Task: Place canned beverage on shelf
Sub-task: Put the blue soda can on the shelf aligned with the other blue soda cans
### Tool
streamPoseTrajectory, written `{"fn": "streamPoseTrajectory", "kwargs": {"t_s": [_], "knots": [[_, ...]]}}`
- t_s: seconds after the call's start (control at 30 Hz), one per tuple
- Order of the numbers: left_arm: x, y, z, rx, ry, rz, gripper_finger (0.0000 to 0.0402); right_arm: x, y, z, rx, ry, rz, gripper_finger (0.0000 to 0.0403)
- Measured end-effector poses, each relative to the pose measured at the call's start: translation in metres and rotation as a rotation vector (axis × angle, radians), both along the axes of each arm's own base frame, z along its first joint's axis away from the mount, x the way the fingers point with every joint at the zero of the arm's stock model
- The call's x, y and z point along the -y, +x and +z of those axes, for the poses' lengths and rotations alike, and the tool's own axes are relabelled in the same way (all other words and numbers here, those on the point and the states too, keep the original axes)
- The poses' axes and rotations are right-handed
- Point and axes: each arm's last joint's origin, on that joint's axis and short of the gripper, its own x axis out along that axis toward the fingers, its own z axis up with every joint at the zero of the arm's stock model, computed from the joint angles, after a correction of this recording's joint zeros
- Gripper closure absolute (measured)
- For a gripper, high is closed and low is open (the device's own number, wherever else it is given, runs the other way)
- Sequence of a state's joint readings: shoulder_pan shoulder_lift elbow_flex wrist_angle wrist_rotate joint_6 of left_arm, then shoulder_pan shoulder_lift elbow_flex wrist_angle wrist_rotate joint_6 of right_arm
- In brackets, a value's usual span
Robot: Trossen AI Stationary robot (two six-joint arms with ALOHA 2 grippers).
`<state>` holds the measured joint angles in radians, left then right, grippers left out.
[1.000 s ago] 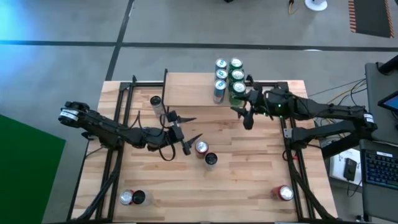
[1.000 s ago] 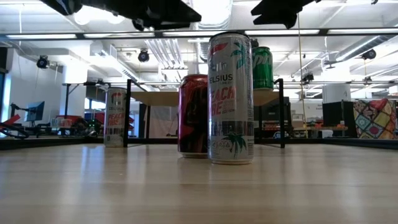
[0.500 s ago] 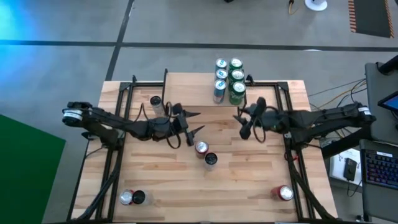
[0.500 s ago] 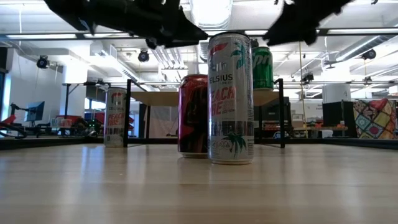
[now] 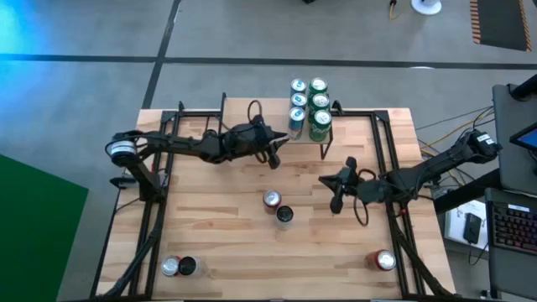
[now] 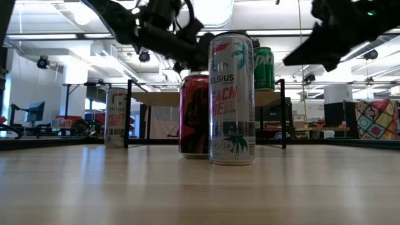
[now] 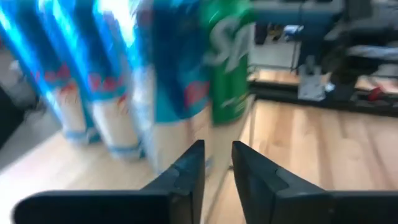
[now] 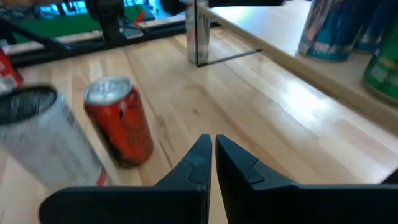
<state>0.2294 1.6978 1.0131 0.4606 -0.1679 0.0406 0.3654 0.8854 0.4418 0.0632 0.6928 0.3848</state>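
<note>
The left gripper (image 5: 278,151) hovers with its fingers nearly together and empty at the front edge of the low light-wood shelf on thin black legs (image 5: 252,117), just beside the blue and green cans (image 5: 307,107) standing on the shelf's right end. The right gripper (image 5: 336,193), fingers pressed shut on nothing, hangs over the table's right half, near the red can (image 5: 271,200) and tall silver can (image 5: 285,216) standing mid-table, apart from both.
</note>
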Motion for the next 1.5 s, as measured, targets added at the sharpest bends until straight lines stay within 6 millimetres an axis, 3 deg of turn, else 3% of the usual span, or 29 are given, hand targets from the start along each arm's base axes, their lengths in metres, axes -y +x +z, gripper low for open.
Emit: {"fn": "streamPoseTrajectory", "kwargs": {"t_s": [0.13, 0.43, 1.5], "knots": [[-0.005, 0.003, -0.01, -0.006, -0.019, 0.064, 0.0361, -0.009, -0.009, -0.005, -0.031, 0.002, 0.016, 0.039], [-0.01, 0.007, -0.022, 0.02, -0.015, 0.08, 0.0365, -0.014, -0.018, 0.003, 0.017, 0.032, 0.038, 0.039], [-0.011, 0.009, -0.018, 0.058, -0.006, -0.015, 0.0365, -0.015, -0.016, -0.003, -0.015, 0.019, 0.035, 0.039]]}}
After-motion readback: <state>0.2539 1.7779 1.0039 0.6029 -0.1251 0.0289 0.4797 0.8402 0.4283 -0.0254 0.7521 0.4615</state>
